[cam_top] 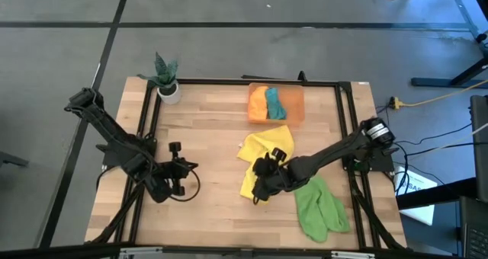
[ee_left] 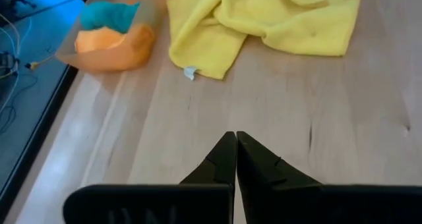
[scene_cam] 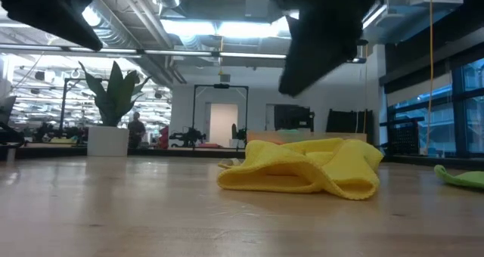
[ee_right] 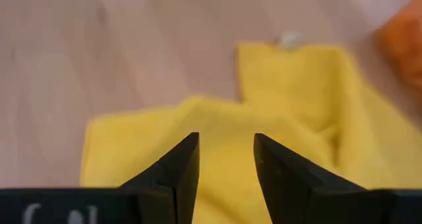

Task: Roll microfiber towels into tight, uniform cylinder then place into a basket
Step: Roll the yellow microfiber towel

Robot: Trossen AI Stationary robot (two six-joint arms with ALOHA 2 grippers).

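Observation:
A crumpled yellow towel lies in the middle of the table, bunched in loose folds. A light green towel lies spread near the front right. The orange basket stands at the far edge and holds an orange towel and a teal towel. My right gripper hangs open just above the yellow towel's near part, clear of it. My left gripper is shut, to the left of the yellow towel, above bare wood.
A white pot with a green plant stands at the far left corner. A black frame rail runs around the tabletop. Bare wood lies between the left gripper and the basket.

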